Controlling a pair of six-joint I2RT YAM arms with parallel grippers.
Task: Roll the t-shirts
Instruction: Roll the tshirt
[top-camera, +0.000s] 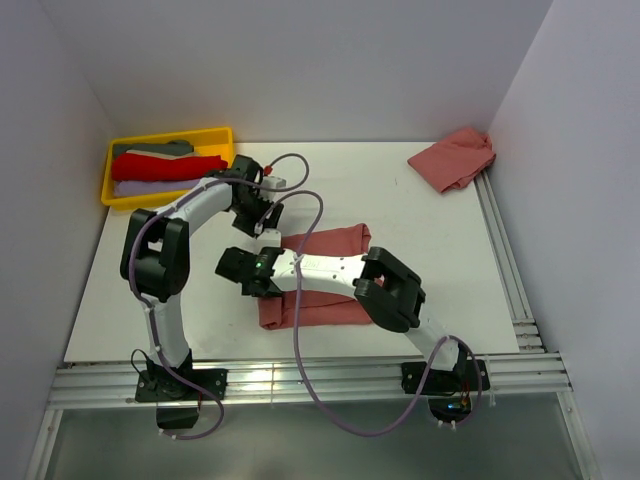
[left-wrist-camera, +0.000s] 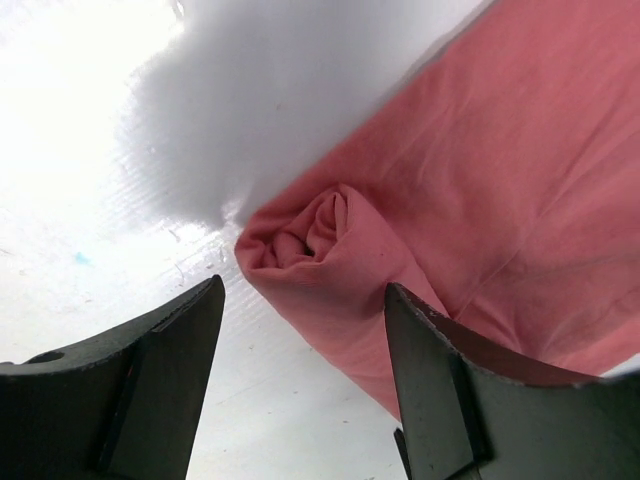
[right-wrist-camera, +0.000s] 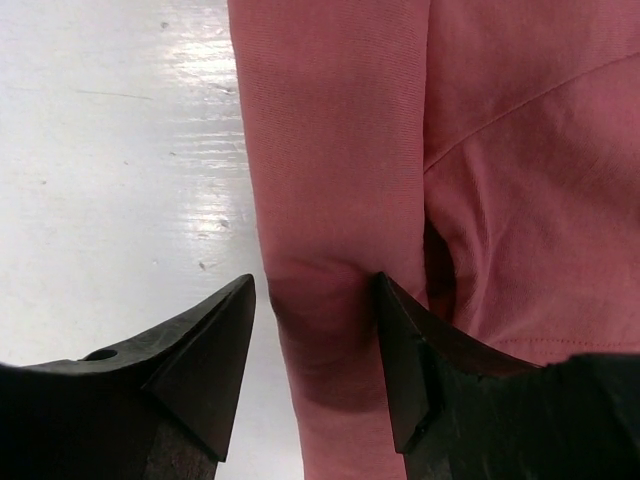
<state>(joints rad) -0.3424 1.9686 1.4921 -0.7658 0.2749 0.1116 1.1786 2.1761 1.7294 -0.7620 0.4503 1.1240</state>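
Left wrist – left gripper (left-wrist-camera: 305, 300): jaws wide apart and holding nothing. They straddle the end of the roll (left-wrist-camera: 320, 235) on the shirt (left-wrist-camera: 520, 170), probably lining up a grasp.
Right wrist – right gripper (right-wrist-camera: 315, 295): jaws astride the roll. There is a gap beside the cloth between them, so it is not pinched yet.
Top – layout: the shirt lies mid-table (top-camera: 420, 215), with both grippers at its rolled left edge.
Top – others: a crumpled shirt (top-camera: 455, 158) waits far right. The tray (top-camera: 108, 180) holds other shirts (top-camera: 165, 165).
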